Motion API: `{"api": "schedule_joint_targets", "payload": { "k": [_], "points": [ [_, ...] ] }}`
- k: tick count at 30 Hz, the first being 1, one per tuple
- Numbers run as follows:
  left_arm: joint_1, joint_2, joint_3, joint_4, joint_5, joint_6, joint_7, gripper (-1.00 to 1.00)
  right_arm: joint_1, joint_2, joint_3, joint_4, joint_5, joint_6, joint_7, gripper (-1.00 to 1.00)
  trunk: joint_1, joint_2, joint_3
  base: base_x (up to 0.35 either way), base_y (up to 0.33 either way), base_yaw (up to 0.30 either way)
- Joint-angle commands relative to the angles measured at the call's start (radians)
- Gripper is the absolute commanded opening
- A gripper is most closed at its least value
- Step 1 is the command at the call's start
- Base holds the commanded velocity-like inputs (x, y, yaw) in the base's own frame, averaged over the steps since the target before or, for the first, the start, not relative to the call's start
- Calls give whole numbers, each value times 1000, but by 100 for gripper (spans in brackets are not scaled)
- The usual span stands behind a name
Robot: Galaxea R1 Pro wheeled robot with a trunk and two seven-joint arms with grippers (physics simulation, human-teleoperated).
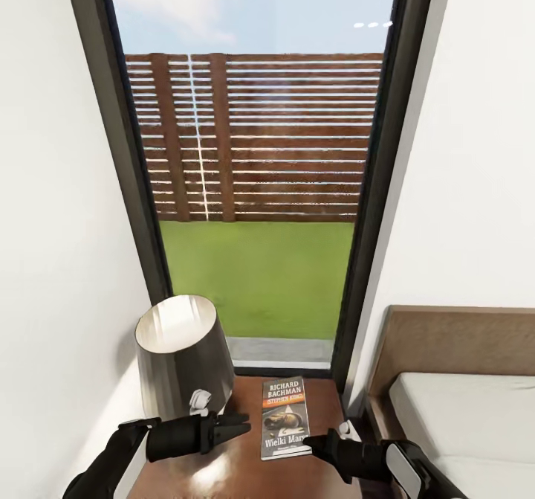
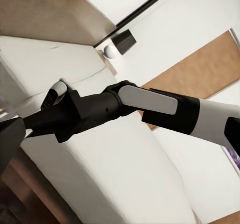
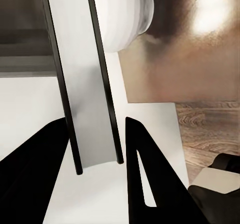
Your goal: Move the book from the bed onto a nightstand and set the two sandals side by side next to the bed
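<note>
Book (image 1: 285,418) held flat above nightstand (image 1: 319,398) at lower centre, right hand (image 1: 321,445) at its near corner, fingers spread around it; set it down, then withdraw straight back, avoid dragging the cover.

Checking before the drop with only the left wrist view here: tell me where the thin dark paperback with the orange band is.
Observer: The thin dark paperback is held flat, cover up, above the glossy dark-brown wooden nightstand.
Operator: Say what stands beside it.
Observer: A lamp with a grey tapered shade, on the robot's left of the paperback, apart from it.
Operator: Report the right fingers.
Observer: The right gripper is by the paperback's near right corner; the right wrist view shows its fingers around the book.
</note>
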Motion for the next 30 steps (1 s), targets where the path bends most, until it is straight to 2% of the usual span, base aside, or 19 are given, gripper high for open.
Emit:
{"api": "schedule_joint_targets", "payload": {
  "k": [1, 30],
  "points": [
    [0, 1, -4, 0, 8, 11, 0, 100, -1, 0, -1, 0, -3, 6, 1, -100, 4, -8, -4, 0, 0, 2],
    [0, 0, -6, 0, 9, 11, 0, 100, -1, -2, -2, 0, -4, 7, 1, -100, 115, -211, -95, 0, 0, 0]
  ]
}}
